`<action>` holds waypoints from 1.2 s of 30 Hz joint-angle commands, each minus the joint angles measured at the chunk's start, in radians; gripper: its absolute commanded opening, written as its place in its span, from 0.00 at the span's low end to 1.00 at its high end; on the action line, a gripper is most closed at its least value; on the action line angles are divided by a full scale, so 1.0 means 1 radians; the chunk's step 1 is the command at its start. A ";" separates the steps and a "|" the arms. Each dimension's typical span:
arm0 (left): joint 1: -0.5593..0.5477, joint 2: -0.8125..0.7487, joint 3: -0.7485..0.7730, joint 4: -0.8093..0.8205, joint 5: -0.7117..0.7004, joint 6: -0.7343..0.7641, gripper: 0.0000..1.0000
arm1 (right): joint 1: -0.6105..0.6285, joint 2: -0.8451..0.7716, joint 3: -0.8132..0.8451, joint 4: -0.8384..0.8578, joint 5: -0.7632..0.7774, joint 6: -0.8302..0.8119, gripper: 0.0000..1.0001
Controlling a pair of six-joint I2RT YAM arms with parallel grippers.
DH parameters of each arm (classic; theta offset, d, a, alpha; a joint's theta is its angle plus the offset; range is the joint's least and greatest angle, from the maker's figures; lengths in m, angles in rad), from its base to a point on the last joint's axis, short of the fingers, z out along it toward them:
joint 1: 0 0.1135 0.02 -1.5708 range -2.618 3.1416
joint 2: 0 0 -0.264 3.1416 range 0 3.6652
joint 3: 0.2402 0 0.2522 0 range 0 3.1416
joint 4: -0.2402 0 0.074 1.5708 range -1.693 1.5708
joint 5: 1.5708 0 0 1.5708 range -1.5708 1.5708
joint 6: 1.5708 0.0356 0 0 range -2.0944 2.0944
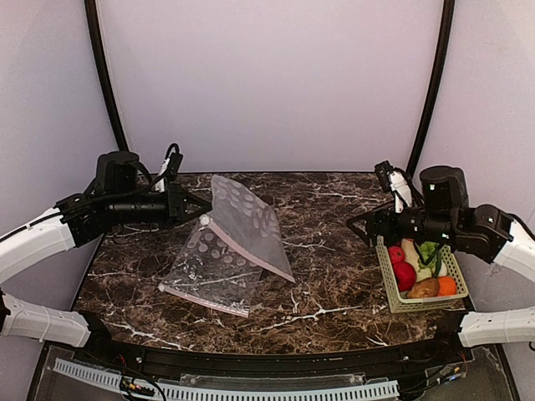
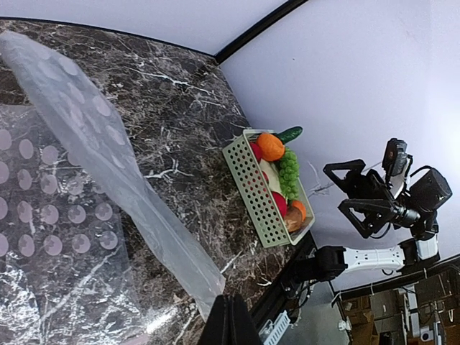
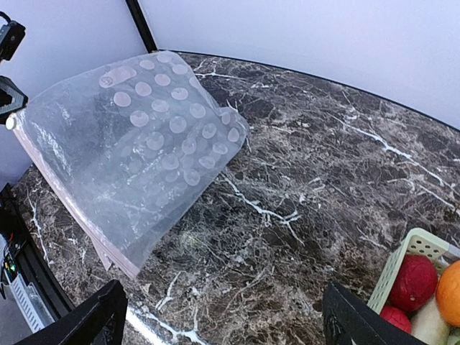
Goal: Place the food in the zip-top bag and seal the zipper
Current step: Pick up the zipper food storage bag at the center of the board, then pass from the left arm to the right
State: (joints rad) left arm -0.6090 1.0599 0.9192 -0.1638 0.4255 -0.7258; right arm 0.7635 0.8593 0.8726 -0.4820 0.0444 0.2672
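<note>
The zip-top bag (image 1: 247, 219), clear with white dots, is lifted at its left corner, so it slopes up from the table like a tent. Its pinkish zipper (image 1: 251, 252) runs along the raised edge. My left gripper (image 1: 201, 219) is shut on that corner. In the left wrist view the shut fingertips (image 2: 231, 305) meet the bag (image 2: 108, 144) at its edge. The food (image 1: 422, 271), red apples, an orange, a potato and greens, lies in the basket at the right. My right gripper (image 1: 361, 225) hovers open just left of it, holding nothing (image 3: 226, 323).
The pale green slotted basket (image 1: 393, 294) stands at the table's right front. It shows again in the wrist views (image 2: 251, 188) (image 3: 404, 264). The bag's dotted lower side (image 1: 205, 280) lies flat under the lifted upper side. The marble table's near edge (image 1: 251, 341) borders a black rail.
</note>
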 commanded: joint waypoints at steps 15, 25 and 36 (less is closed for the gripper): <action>-0.301 0.101 0.099 0.235 -0.209 -0.190 0.01 | 0.608 0.344 0.303 0.137 0.493 -0.044 0.90; -0.324 0.090 0.066 0.262 -0.242 -0.206 0.01 | 0.686 0.552 0.394 0.159 0.642 -0.036 0.85; -0.331 0.077 0.049 0.270 -0.251 -0.222 0.01 | 0.677 0.677 0.476 0.134 0.850 -0.062 0.77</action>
State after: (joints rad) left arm -0.9337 1.1645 0.9909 0.0818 0.1852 -0.9348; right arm 1.4414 1.5169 1.3056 -0.3565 0.7887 0.2195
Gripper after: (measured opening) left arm 0.009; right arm 0.790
